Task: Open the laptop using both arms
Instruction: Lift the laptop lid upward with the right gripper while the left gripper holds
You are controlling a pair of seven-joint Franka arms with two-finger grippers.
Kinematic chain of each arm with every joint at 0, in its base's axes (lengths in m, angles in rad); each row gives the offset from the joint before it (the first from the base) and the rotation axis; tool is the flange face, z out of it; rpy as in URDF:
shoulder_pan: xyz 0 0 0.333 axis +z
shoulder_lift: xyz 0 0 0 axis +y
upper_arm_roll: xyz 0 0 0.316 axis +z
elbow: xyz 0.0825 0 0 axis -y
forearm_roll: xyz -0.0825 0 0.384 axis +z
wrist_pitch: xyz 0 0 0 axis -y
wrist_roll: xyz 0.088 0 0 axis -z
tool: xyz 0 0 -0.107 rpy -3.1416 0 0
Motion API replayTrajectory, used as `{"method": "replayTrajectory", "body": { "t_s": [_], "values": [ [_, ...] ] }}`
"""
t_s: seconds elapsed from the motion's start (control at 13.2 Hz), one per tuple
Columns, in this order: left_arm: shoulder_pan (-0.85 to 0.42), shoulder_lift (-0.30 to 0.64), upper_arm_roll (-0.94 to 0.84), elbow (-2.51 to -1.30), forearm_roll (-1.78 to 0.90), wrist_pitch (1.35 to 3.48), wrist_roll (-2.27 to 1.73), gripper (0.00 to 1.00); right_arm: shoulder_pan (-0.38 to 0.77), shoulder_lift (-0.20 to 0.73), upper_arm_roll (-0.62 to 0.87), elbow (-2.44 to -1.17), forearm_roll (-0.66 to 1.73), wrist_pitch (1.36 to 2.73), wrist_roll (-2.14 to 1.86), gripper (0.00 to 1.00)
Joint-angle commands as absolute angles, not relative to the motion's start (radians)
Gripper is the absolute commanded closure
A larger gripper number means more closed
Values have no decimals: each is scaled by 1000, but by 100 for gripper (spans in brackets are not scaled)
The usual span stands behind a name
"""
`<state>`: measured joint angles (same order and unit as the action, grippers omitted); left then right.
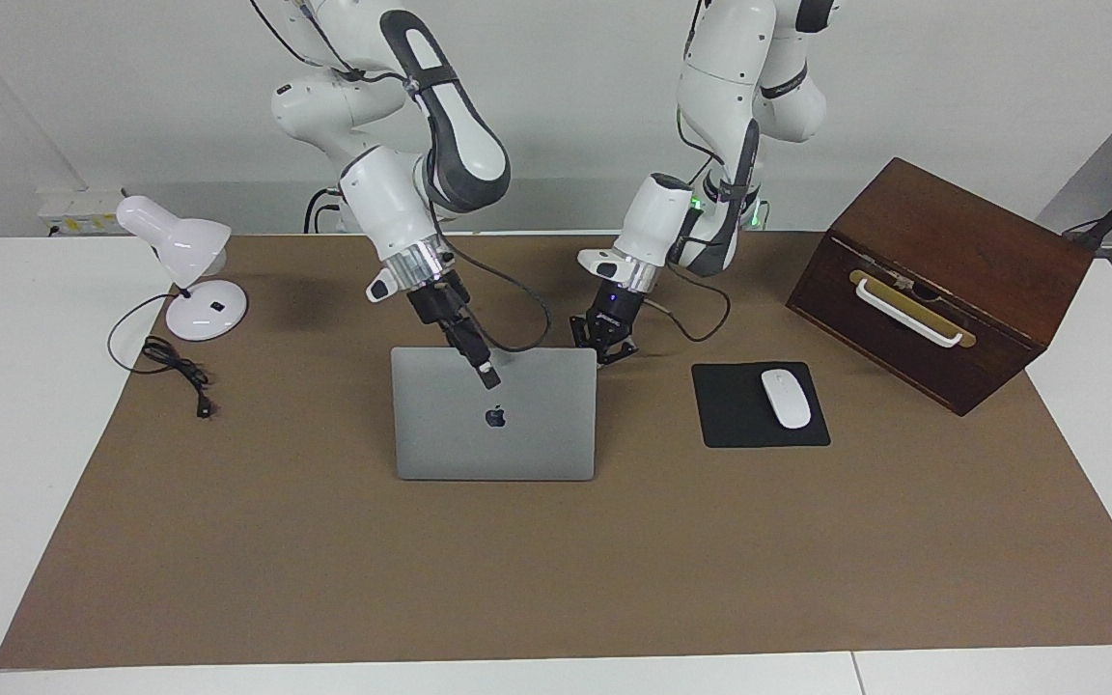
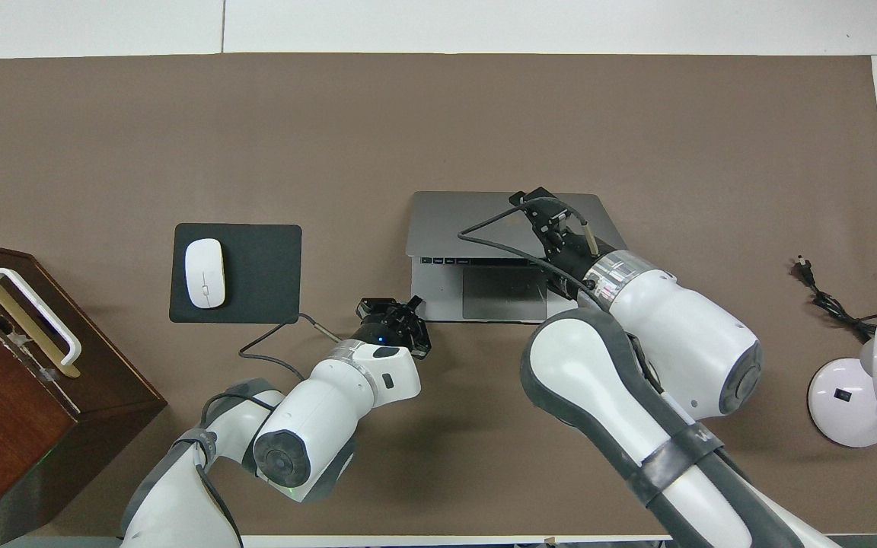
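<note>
While the facing view shows only the laptop [image 1: 493,425] lid's back, the overhead view reveals its keyboard deck; left gripper [image 1: 602,353] closed at its corner, right gripper [image 1: 488,375] at the lid, grip indeterminable.

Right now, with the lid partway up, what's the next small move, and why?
Probably lift the right pincer slightly higher, swinging the laptop lid's edge up and away from the robots. The lid is only partly open, and the shut left pincer sits at the base's corner, apparently steadying it.

I'm seeing the right tool [image 1: 488,375] sitting at the laptop [image 1: 495,430] lid's raised edge, the left tool [image 1: 604,352] resting on the counter [image 1: 556,569] beside its corner, toward the mouse pad [image 1: 765,417].
</note>
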<state>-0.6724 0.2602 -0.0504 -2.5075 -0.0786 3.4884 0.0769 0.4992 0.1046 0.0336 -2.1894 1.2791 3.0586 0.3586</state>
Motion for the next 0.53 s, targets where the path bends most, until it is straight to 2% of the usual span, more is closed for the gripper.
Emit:
{"method": "replayTrajectory", "body": {
  "t_s": [0.0,0.45],
  "values": [
    [-699,307,-37,-2488,-101,3505,92,100,476,150,35,-2096,1304,3036,327,2],
    [-699,308,-37,-2488,-101,3505,94,100,436,199,34,-1918,1292,2979,324,2]
  ]
}}
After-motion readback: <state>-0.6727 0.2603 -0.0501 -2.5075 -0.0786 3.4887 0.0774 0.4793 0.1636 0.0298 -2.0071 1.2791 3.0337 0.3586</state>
